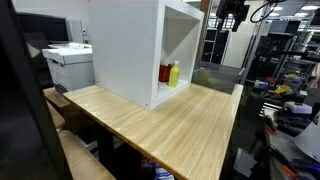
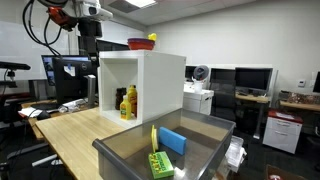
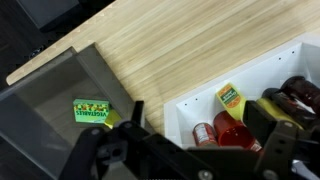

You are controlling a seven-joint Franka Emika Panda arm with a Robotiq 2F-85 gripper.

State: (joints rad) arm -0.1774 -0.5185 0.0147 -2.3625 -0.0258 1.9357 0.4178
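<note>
My gripper [image 3: 196, 108] hangs high above the scene, open and holding nothing; its dark fingers [image 3: 262, 115] frame the bottom of the wrist view. Off to the side lies the white cabinet's inside [image 3: 200, 100], holding a red cup [image 3: 232, 128], a red can [image 3: 203, 133] and a yellow bottle [image 3: 231, 96]. In both exterior views the gripper [image 1: 232, 18] [image 2: 90, 40] stays well above the wooden table [image 1: 170, 120]. The white cabinet [image 2: 160, 85] carries the red bowl [image 2: 140, 44] on top. Red and yellow bottles [image 1: 170, 74] stand inside it.
A grey bin [image 2: 200, 135] at the table's end holds a green box [image 2: 160, 164], a blue item [image 2: 173, 141] and a yellow one. The wrist view shows the bin [image 3: 50, 100] with the green box [image 3: 92, 111]. A white box [image 1: 70, 62] stands beside the table; desks and monitors surround it.
</note>
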